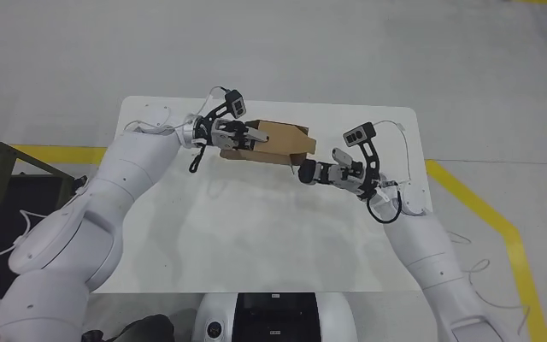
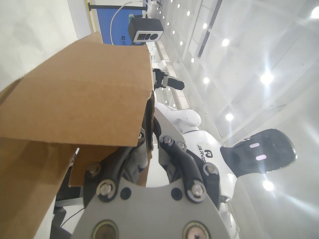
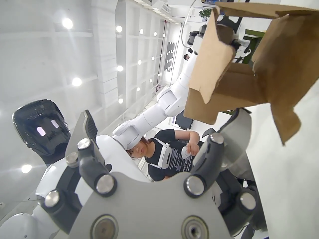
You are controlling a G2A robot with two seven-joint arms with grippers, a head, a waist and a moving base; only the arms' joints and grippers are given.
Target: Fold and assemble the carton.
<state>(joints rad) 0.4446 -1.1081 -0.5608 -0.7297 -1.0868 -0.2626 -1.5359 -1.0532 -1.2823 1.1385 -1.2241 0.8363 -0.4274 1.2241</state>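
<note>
A brown cardboard carton (image 1: 275, 141) is held above the far middle of the white table (image 1: 256, 239), partly opened, with loose flaps. My left gripper (image 1: 244, 137) is shut on the carton's left end. In the left wrist view the carton (image 2: 74, 95) has its wall edge pinched in my left gripper (image 2: 150, 138). My right gripper (image 1: 304, 170) is open just off the carton's near right corner. In the right wrist view the carton (image 3: 281, 58) hangs beyond my right gripper (image 3: 162, 123), with one flap close to a fingertip (image 3: 236, 120) and nothing between the jaws.
The table's far edge lies just behind the carton, and bare tabletop stretches toward the robot. A dark frame (image 1: 19, 169) stands off the table's left side. Yellow tape (image 1: 479, 201) marks the floor to the right.
</note>
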